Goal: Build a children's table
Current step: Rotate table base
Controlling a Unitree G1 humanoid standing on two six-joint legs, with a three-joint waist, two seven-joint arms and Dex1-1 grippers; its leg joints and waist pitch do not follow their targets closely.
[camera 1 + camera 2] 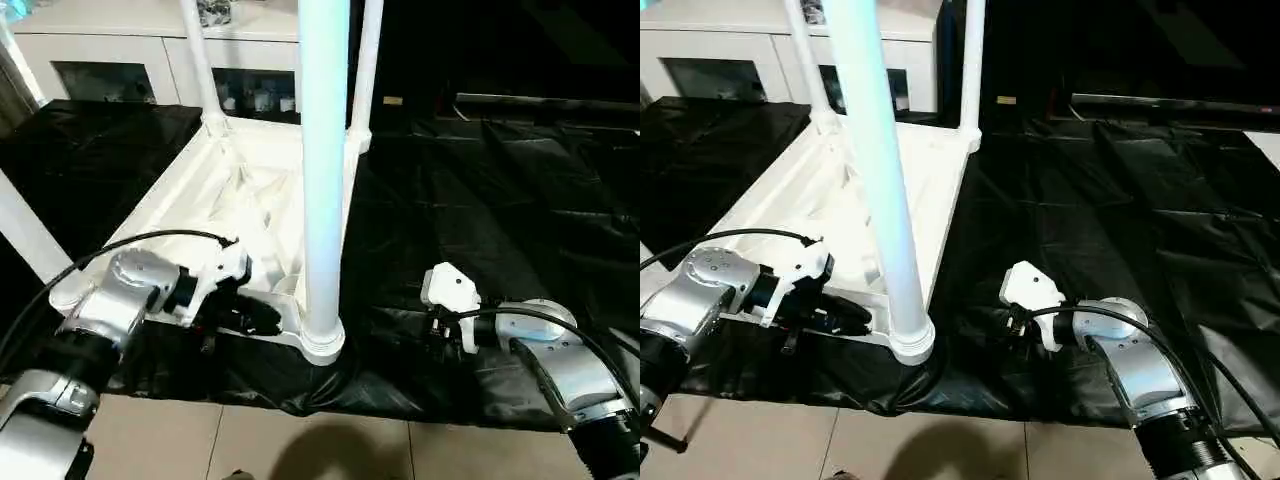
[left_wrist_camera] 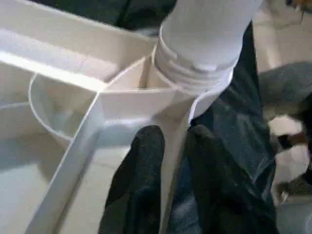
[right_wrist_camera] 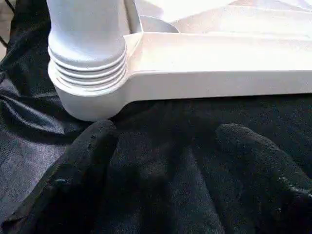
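White plastic children's table (image 1: 255,200) lies upside down on the black sheet (image 1: 500,230) covering the floor, legs pointing up, its near-corner leg (image 1: 323,150) seated in the socket at the sheet's front edge. Left gripper (image 2: 170,161) pinches the table's rim wall just beside that socket. Right gripper (image 3: 165,146) is spread wide over the sheet near the same corner, touching nothing.

The table top (image 1: 200,205) and legs (image 1: 322,150) are smooth white plastic. The floor sheet (image 1: 500,230) is glossy, wrinkled black film. Forearms (image 1: 1140,375) are brushed silver metal.
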